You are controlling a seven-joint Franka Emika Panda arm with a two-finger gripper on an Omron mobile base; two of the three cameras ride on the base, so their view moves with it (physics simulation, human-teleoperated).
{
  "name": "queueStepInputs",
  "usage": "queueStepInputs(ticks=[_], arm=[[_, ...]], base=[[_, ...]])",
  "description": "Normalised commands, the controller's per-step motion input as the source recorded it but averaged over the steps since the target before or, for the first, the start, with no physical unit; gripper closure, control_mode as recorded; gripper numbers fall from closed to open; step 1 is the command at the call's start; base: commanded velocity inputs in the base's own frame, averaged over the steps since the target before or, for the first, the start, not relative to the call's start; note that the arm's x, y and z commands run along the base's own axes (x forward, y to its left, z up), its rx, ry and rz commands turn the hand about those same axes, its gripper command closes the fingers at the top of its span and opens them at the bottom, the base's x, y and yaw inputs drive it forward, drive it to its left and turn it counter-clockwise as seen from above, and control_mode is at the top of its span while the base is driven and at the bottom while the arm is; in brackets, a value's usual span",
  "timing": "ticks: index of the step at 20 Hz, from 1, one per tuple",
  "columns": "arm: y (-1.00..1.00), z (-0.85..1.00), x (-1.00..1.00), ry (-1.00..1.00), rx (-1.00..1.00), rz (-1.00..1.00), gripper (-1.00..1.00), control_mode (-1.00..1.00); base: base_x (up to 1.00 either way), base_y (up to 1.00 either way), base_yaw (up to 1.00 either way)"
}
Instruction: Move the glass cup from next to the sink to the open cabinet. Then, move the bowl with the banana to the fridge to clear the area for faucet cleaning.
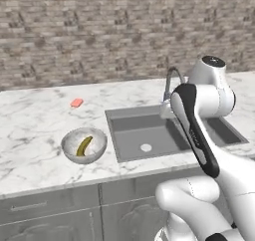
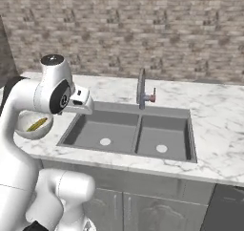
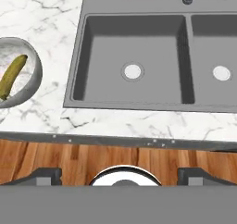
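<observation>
Marble counter (image 1: 30, 135) bowl (image 3: 28, 86), cut off, holds banana (image 3: 11, 75).

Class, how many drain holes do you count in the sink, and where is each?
2: one drain in the left basin, one drain in the right basin.

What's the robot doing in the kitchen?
It's tidying up around the sink. Right now its end effector is open and holding nothing, hanging above the counter edge in front of the sink. The bowl with the banana in it sits on the marble counter to the left of the sink, not picked up yet. A small pink sponge lies farther back on the counter. The faucet stands behind the sink.
</observation>
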Motion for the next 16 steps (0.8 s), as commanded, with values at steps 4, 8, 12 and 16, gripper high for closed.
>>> queueStepInputs(ticks=[4, 8, 12, 16], arm=[[0.00, 0.00, 0.00, 0.00, 0.00, 0.00, -1.00, 1.00], [0.00, 0.00, 0.00, 0.00, 0.00, 0.00, -1.00, 1.00], [0.00, 0.00, 0.00, 0.00, 0.00, 0.00, -1.00, 1.00], [0.00, 0.00, 0.00, 0.00, 0.00, 0.00, -1.00, 1.00]], base=[[0.24, 0.93, -0.06], [0.05, 0.77, 0.00], [0.00, 0.94, 0.00], [0.12, 1.00, -0.03]])
